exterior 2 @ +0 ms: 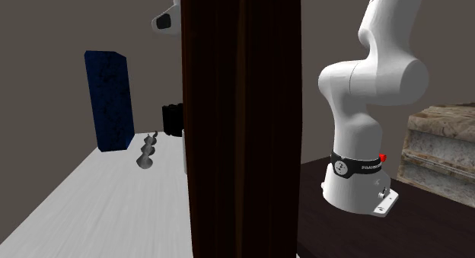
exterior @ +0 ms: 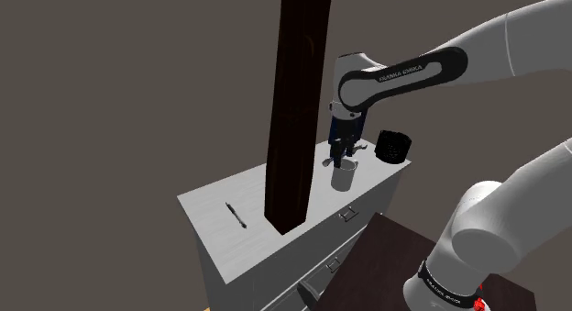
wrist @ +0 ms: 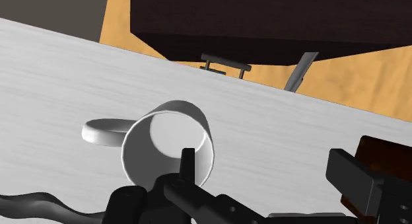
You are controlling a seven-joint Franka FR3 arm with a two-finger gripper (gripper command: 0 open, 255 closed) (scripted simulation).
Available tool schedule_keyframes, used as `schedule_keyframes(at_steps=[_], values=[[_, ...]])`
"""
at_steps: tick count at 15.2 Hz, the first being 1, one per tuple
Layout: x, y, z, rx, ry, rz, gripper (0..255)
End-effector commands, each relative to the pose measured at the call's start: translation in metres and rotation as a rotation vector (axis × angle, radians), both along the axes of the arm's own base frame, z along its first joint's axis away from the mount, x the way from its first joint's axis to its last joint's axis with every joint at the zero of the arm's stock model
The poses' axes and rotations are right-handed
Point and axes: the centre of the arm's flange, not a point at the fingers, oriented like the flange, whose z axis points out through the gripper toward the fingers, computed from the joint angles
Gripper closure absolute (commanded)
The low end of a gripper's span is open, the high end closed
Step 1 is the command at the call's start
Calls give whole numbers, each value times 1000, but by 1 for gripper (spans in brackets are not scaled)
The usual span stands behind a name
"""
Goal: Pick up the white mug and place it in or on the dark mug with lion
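In the shoulder view the gripper (exterior: 340, 159) hangs straight down over the white mug (exterior: 343, 179), which stands on the white cabinet top (exterior: 238, 249); the dark mug (exterior: 394, 146) sits well beyond the fingers. In the second exterior view a dark brown post (exterior 2: 242, 119) stands in front, and the black shape (exterior 2: 172, 118) at its edge is probably the dark mug. In the wrist view the fingers (wrist: 188, 158) are spread and pinch nothing. One tip is over the mug's mouth and the other is well outside, with the wall opposite the handle (wrist: 105, 131) between them. The mug is upright, its long axis vertical, its mouth facing the hand and its handle pointing away from both fingers. Closing off-centre on that thin wall could tip or skid the mug.
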Motion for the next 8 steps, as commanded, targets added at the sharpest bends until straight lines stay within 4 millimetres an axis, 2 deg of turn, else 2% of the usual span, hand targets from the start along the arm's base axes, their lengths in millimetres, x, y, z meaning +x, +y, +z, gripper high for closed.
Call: schedule_keyframes(at_steps=[1, 3, 8], values=[[9, -13, -20, -6, 15, 16, 0], [18, -26, -41, -12, 30, 31, 0], [14, -27, -67, -12, 30, 31, 0]])
